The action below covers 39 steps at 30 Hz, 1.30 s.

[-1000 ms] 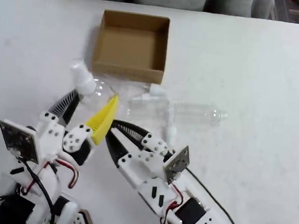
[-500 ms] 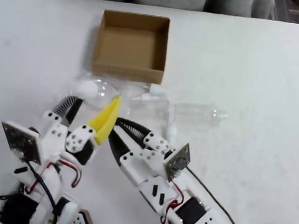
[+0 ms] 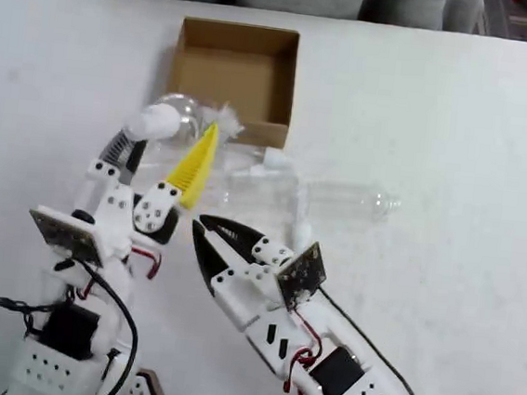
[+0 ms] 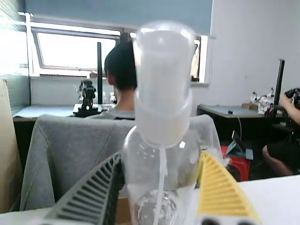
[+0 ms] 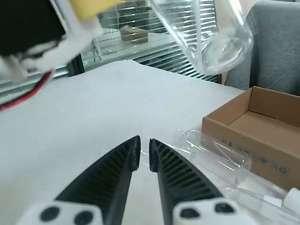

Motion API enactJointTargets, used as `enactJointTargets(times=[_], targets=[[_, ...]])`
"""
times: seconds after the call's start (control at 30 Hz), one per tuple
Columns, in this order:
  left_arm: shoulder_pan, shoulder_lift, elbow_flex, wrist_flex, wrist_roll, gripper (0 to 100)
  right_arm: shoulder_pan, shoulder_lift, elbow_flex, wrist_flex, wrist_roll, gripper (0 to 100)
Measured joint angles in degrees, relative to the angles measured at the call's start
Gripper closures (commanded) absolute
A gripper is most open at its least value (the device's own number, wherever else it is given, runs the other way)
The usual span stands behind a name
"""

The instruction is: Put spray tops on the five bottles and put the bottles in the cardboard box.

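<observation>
While my left hand [image 3: 174, 135] grips a clear bottle [image 3: 183, 113] with a white spray top [image 3: 151, 123] on it, the bottle hangs above the counter [image 3: 439, 121] at the near left corner of the cardboard box [image 3: 241, 27]. A second bottle [image 3: 347, 201] lies on the counter just before the box. My right hand [image 3: 196, 224] sits low nearby, fingers almost together, holding nothing.

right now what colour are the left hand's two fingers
One finger yellow, the other black; high view shows it best.
</observation>
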Motion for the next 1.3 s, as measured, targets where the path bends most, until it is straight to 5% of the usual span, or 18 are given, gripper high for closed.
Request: enactJointTargets(times=[0.23, 0.77, 1.3], targets=[[-2.4, 24.0, -8.8, -9.8, -0.3, 98, 3.3, -0.4, 0.0, 4.4, 0.0, 98.1], [-8.6, 87.2, -44.8, -27.9, -0.4, 98, 23.8, -0.4, 0.0, 19.2, 0.0, 98.1], [-12.1, 131.9, -88.4, -22.2, -0.4, 98, 24.7, -0.4, 0.0, 19.2, 0.0, 98.1]])
